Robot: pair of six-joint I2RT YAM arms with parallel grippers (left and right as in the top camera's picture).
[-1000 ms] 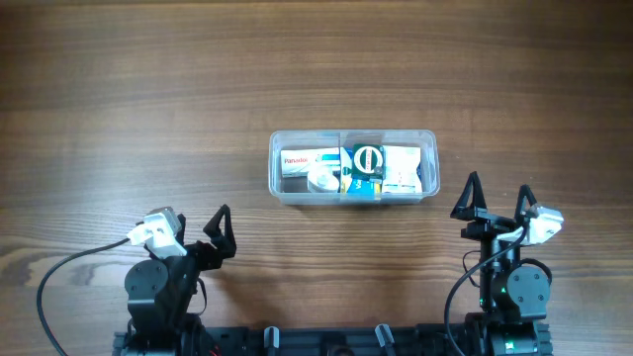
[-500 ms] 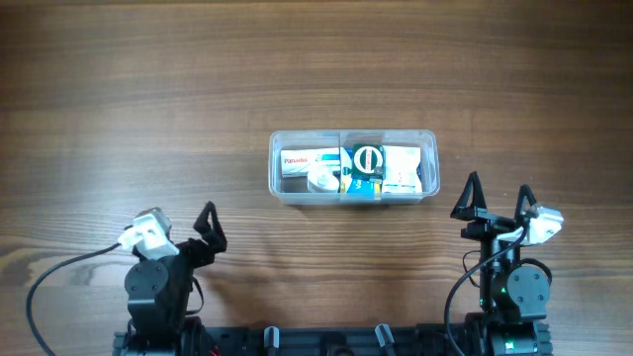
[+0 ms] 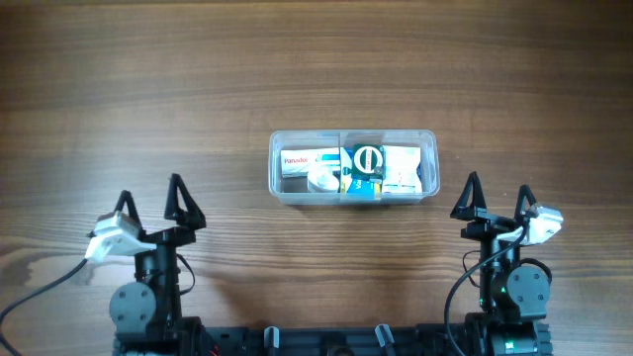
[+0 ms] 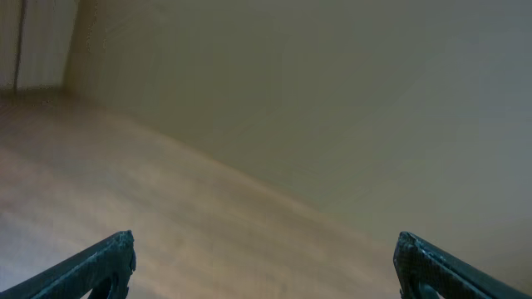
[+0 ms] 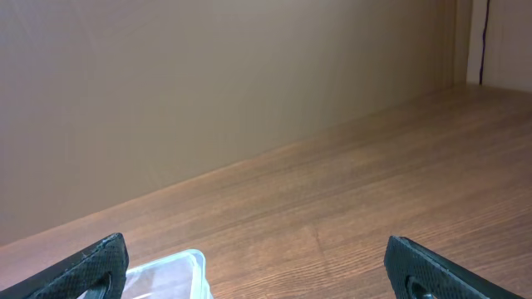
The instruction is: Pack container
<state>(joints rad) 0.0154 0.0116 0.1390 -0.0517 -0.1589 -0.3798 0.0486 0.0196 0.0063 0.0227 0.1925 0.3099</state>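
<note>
The clear plastic container (image 3: 427, 141) sits on the wooden table in the overhead view, with several small boxes and packets packed inside. A corner of it shows in the right wrist view (image 5: 179, 272). My left gripper (image 3: 150, 201) is open and empty at the front left, well away from the container. In the left wrist view my left gripper (image 4: 264, 264) shows only blurred table and wall between its fingers. My right gripper (image 3: 496, 197) is open and empty at the front right, just below and right of the container; its fingers (image 5: 256, 264) are spread wide.
The wooden table (image 3: 148, 89) fills the overhead view. A plain wall (image 5: 208, 75) stands beyond the table's far edge in both wrist views. The arm bases sit at the front edge.
My left arm has swung to the left and turned, its gripper now pointing straight away from the front edge. The right arm and the container have not moved.
</note>
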